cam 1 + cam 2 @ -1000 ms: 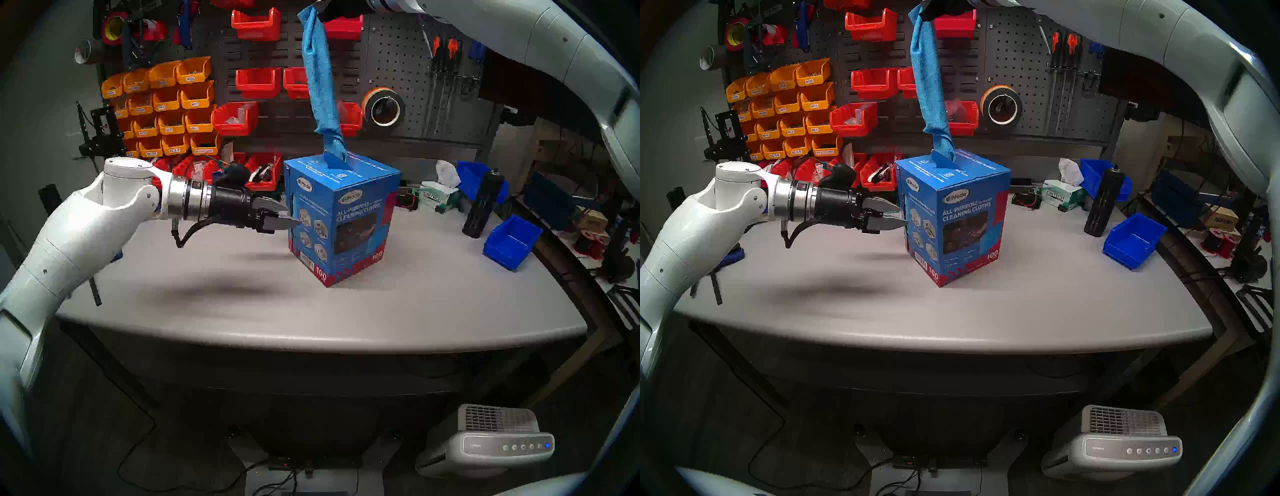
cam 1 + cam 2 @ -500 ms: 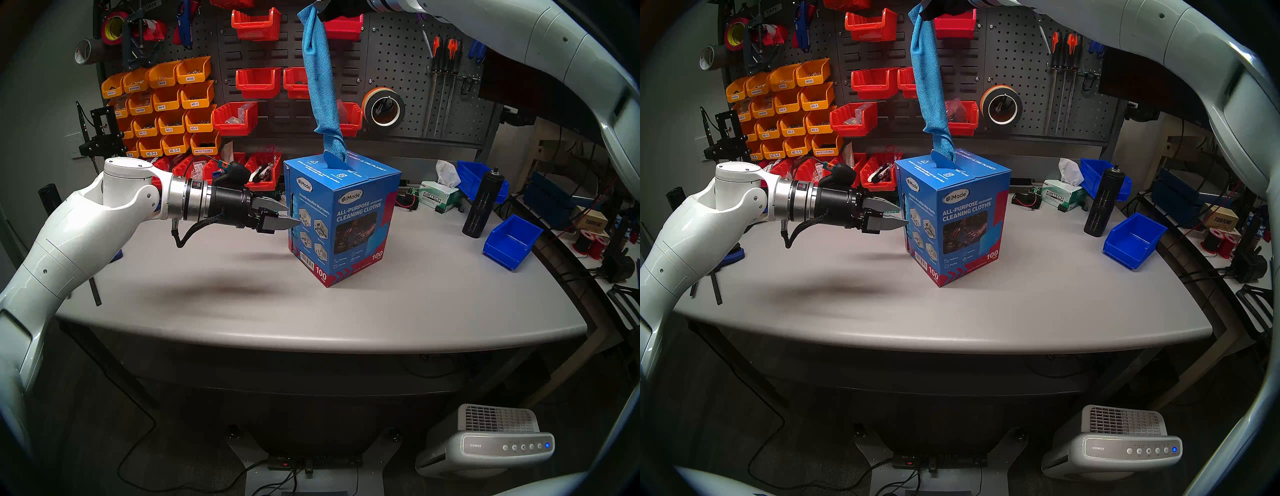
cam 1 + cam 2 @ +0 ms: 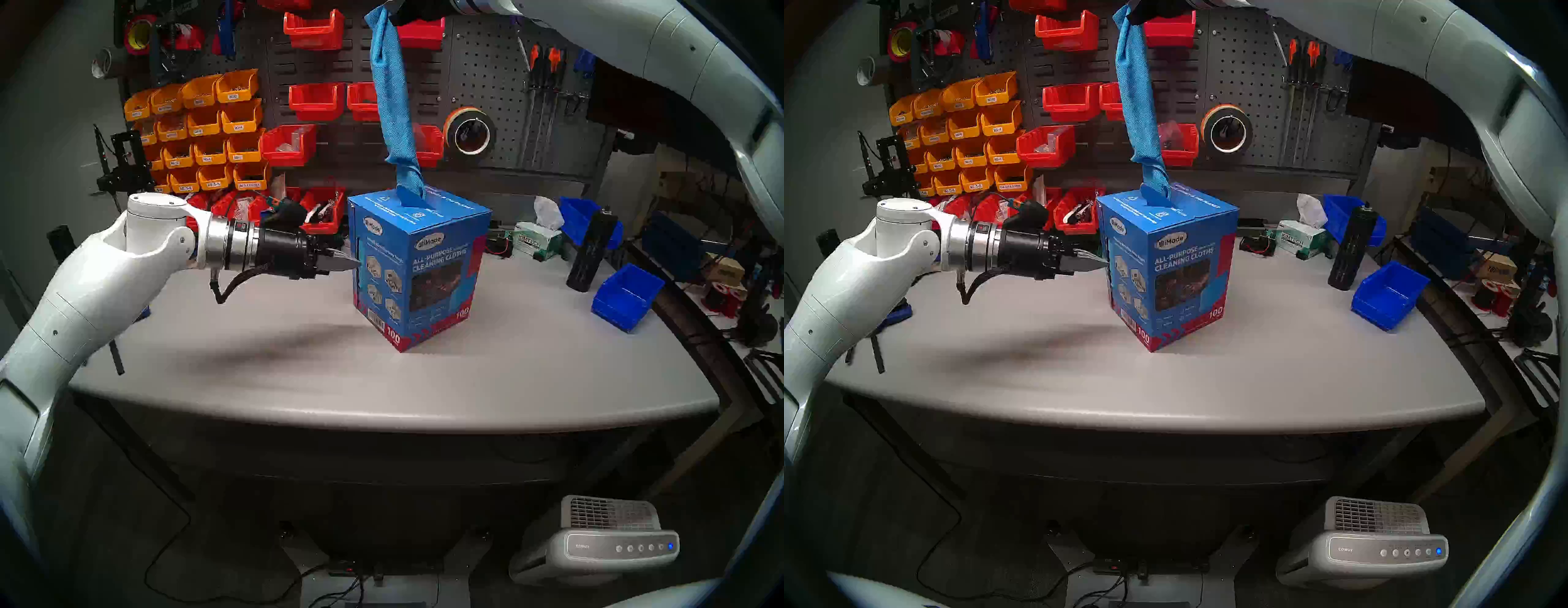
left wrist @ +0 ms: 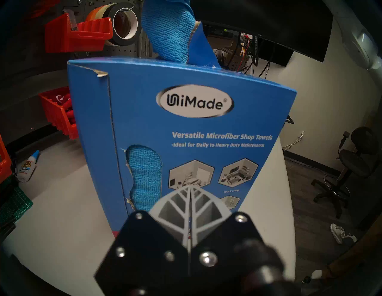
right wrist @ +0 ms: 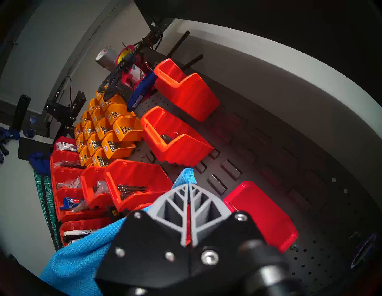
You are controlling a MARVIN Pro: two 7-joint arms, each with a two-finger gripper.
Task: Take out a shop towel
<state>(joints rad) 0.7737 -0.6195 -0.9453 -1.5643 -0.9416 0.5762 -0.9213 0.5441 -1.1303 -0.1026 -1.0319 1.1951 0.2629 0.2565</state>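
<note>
Holding: a bright sky-blue, waffle-weave microfibre shop towel [image 3: 392, 106] is pinched at its top corner by the right gripper [image 5: 189, 187], whose jaws are closed on the cloth.
Towel place: it is strung taut from the gripper, at 12 o'clock of the head view, down into the slot in the top of the tall blue printed cardboard carton [image 3: 441, 271]; its lower end is not yet free.
Key relation: the towel's long axis runs nearly upright, so the rest of it lies at 6 o'clock below the right jaws; a further upward pull is judged necessary.
Nearer arm: the right arm alone is on the cloth.
Left gripper [image 4: 190, 189]: its jaws are seen drawn together on nothing, tips at or just beside the carton's side wall, at 9 o'clock of the carton; contact cannot be confirmed.
Carton contents: more blue cloth is visible through a torn side window [image 4: 144, 171].
Carton place: it stands upright on the grey worktable [image 3: 297, 382].
Risk: the carton may be lifted along if it is not braced.
</note>
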